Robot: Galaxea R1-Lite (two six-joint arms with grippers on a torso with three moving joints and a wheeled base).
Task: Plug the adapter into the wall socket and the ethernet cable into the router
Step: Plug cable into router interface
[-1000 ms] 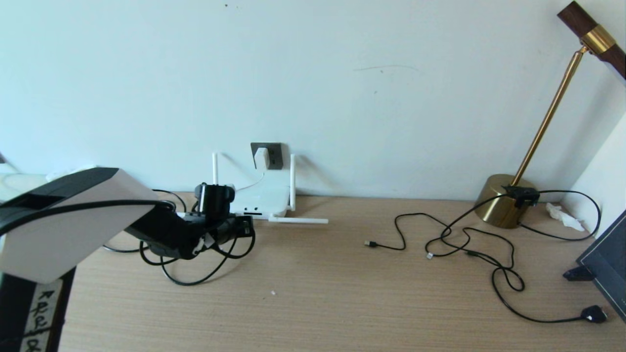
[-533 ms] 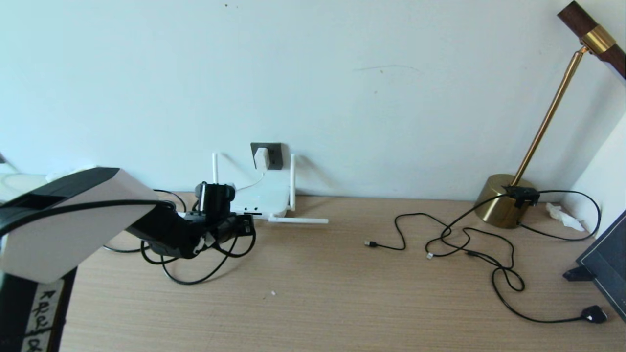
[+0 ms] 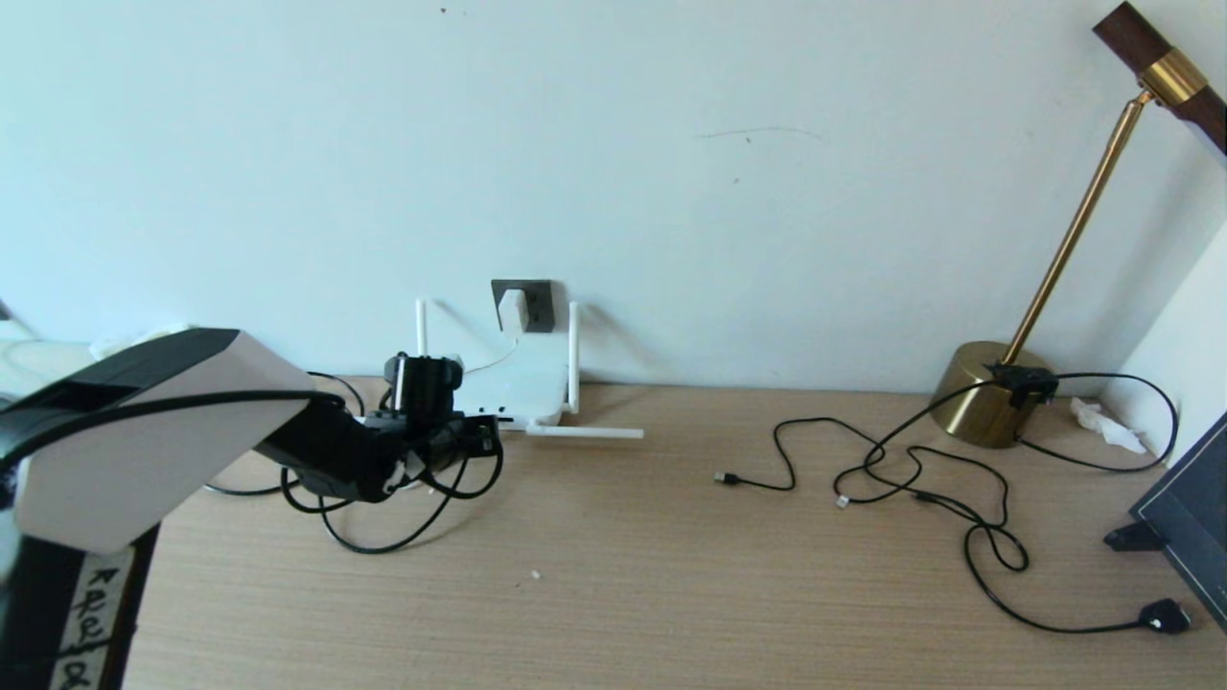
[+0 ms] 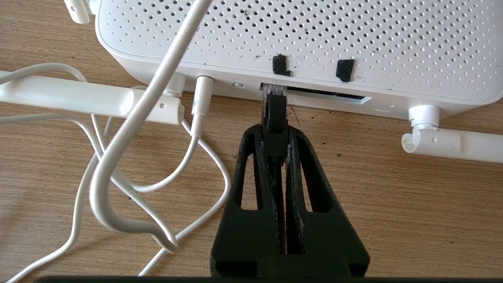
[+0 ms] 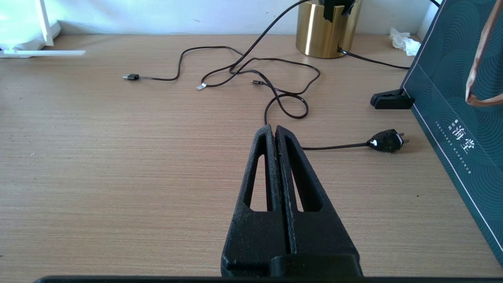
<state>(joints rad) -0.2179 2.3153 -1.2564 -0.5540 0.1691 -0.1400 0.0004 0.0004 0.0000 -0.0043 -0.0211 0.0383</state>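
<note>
At the far-left of the wooden counter [image 3: 671, 537], the robot's left end effector [image 4: 275, 135] is clamped on the black plug of the ethernet cable [image 4: 276, 118], the plug's clear tip sitting right at a dark port slot on the near edge of the white router [image 4: 314, 35]; can't tell if it's fully seated. The cable's slack loops on the counter beneath the arm. On the wall just behind the router, the white adapter [image 3: 512, 309] sits in the dark grey wall socket [image 3: 537, 305], its thin white cord running down to the router's edge. The right end effector [image 5: 276, 131] hangs shut & empty over the counter's near-right side, by thin black cables [image 3: 920, 479] and a brass lamp base [image 3: 987, 393].
</note>
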